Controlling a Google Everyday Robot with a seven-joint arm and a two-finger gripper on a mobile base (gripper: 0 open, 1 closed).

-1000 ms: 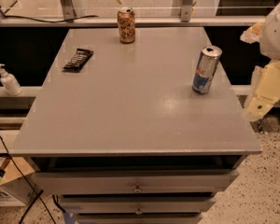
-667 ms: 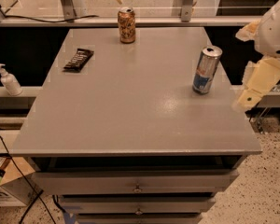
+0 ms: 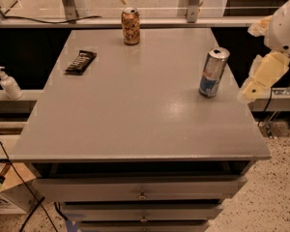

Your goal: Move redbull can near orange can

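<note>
The redbull can (image 3: 213, 72), slim, silver above and blue below, stands upright near the right edge of the grey table (image 3: 135, 115). The orange can (image 3: 131, 26), shorter with an orange-brown mottled body, stands upright at the back middle of the table. My gripper (image 3: 255, 85), cream coloured on a white arm, hangs off the table's right edge, just right of the redbull can and apart from it. It holds nothing that I can see.
A dark snack bar (image 3: 80, 62) lies at the table's left back. A white pump bottle (image 3: 8, 82) stands on a lower shelf to the left. Drawers (image 3: 142, 195) sit under the tabletop. A cardboard box (image 3: 9, 192) and cables lie on the floor at left.
My arm and gripper have moved a little left, closer to the table's right edge and the redbull can. The cans have not moved.
</note>
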